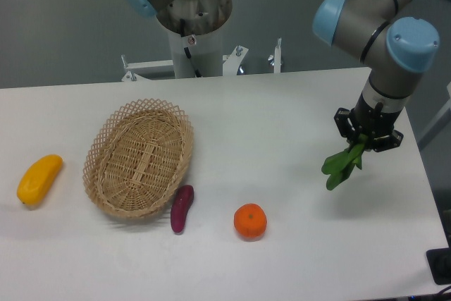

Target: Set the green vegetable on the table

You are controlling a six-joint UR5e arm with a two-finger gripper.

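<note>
Nearest things: a round orange fruit (250,220) is sitting near the front edge, with a small purple eggplant-like piece (182,208) just to its left.
Mid-table, left: an oval woven wicker basket (139,156) is lying there, and a yellow mango-shaped fruit (39,179) is resting well apart at the far left.
Task thing: the leafy green vegetable (342,165) is hanging at the right side, its dark leaves trailing down and to the left from the tool, its stalk end up between the fingers.
Key relation: the leaves are hanging above the large flat white table (282,125); whether the tips are touching it cannot be told.
Tool: the black two-finger gripper (368,134) is pinching the stalk.
Arm pose: the grey and blue arm is reaching in from the far right, wrist pointing straight down.
</note>
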